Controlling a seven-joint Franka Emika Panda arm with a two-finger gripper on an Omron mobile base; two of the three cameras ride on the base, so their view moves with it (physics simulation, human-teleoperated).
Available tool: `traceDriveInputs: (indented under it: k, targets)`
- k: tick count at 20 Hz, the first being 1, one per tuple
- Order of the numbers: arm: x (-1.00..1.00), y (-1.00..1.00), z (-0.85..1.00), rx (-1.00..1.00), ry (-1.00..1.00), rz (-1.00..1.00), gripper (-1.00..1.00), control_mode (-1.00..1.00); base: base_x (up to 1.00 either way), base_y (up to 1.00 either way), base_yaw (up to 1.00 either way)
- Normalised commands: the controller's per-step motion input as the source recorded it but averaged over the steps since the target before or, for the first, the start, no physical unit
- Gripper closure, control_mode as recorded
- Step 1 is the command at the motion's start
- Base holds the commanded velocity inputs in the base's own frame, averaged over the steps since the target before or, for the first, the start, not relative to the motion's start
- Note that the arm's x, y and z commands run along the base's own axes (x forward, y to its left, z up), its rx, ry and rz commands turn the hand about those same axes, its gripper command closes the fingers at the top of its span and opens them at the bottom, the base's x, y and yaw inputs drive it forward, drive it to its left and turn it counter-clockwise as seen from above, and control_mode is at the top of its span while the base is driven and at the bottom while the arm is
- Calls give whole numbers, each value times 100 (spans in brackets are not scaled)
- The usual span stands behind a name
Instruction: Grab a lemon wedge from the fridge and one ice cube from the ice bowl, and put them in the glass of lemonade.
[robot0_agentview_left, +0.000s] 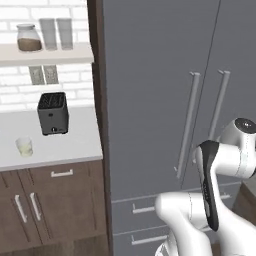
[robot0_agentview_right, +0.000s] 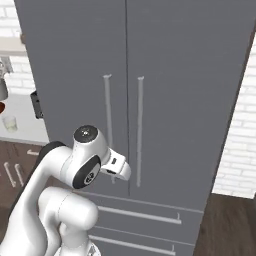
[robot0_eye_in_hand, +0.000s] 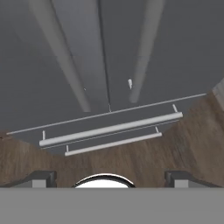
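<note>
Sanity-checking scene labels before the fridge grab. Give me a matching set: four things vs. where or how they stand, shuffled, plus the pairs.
Things:
1. fridge
2. glass of lemonade
3. toaster
4. gripper

Places or states:
A. on the white counter, in front of the toaster
B. jaws open, holding nothing, facing the fridge's bottom drawers
C. both doors shut
D. on the counter below the wall shelf

Pairs: 1-C, 2-A, 3-D, 4-B
</note>
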Motion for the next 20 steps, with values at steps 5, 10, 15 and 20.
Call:
traceDriveInputs:
  k: [5,10,15,20]
  targets:
    - [0,0,0,0,0,0,-100,100,-16,-51,1]
    - [0,0,0,0,0,0,-100,100,-36,-1,1]
    - [0,0,0,0,0,0,-100,100,-94,-11,0]
    - [0,0,0,0,0,0,-100,100,-32,-14,0]
